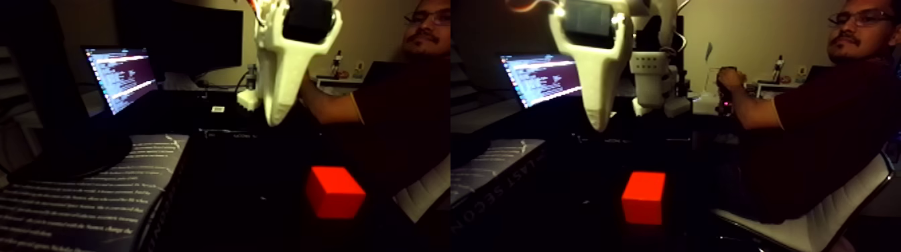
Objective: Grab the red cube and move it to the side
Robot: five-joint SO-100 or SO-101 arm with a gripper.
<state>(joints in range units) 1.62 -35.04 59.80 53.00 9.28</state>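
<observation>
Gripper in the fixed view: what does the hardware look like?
The white plastic gripper is a broad moulded shell that tapers to a blunt tip. A black rectangular block, probably a servo, sits in its upper part, with red-orange wires above. Behind it stands the same arm's white base with a dotted plate.

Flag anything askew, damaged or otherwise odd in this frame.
Nothing looks damaged or spilled. The red cube sits squarely on the dark table, and the white pincer hangs above it, clear of it. The scene is very dim.
</observation>
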